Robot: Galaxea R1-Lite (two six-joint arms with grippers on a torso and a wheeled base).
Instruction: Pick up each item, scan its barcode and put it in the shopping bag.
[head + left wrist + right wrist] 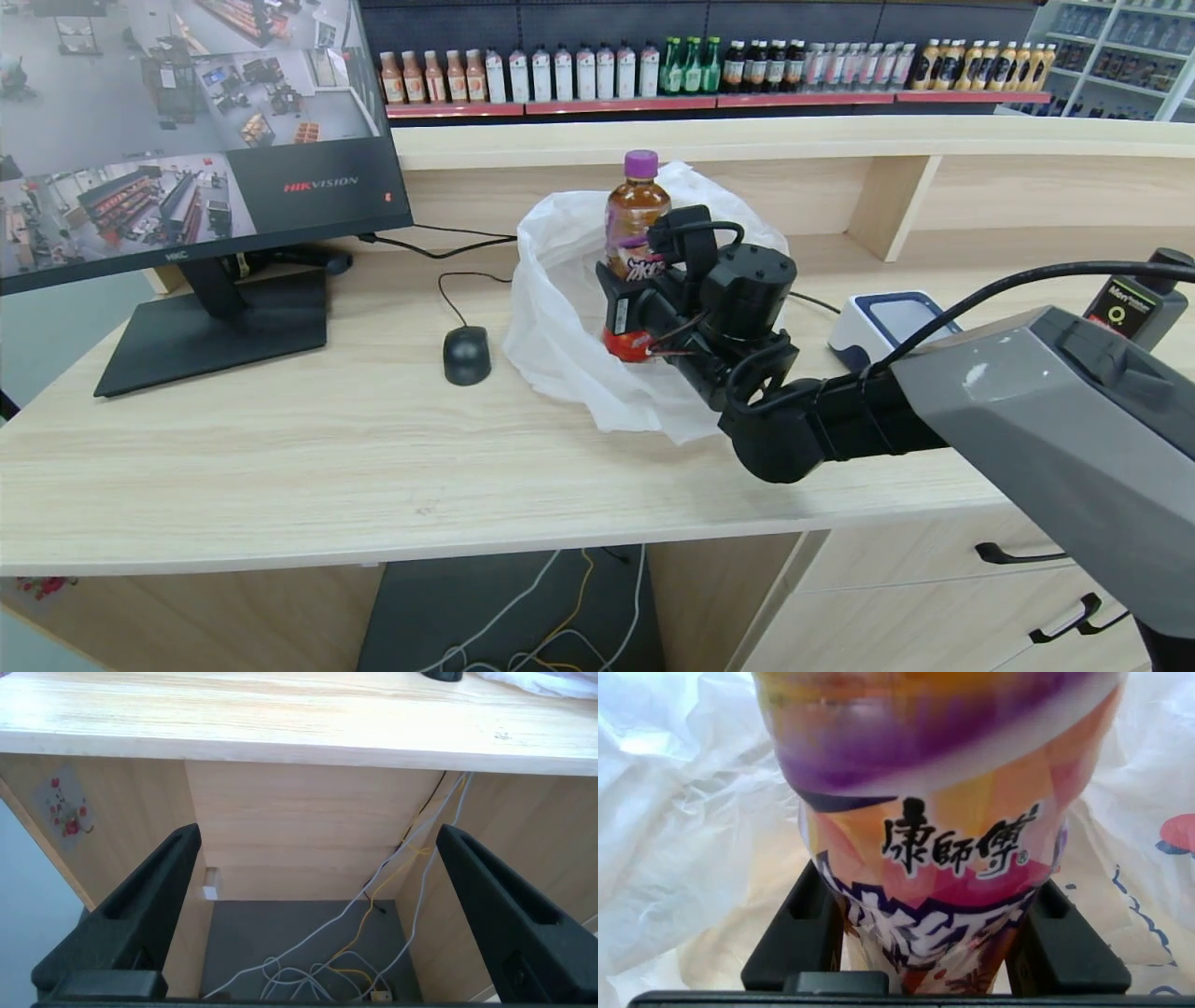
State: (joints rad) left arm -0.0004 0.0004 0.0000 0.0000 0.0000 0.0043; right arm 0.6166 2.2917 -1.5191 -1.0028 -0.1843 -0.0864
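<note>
Head view: my right pincer [631,280] grasps the purple-capped drink bottle [636,210] upright over the open white shopping bag [560,317], which lies on the counter [280,448].
Left wrist view: my left pincer [318,915] is released, spread wide below the counter edge.
Right wrist view: my fingers [799,933] clamp the bottle's label, with the bag behind.

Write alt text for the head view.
The right gripper holds an upright purple-capped drink bottle at the open white shopping bag on a wooden counter, between a computer mouse and a barcode scanner; a monitor stands on the left.
</note>
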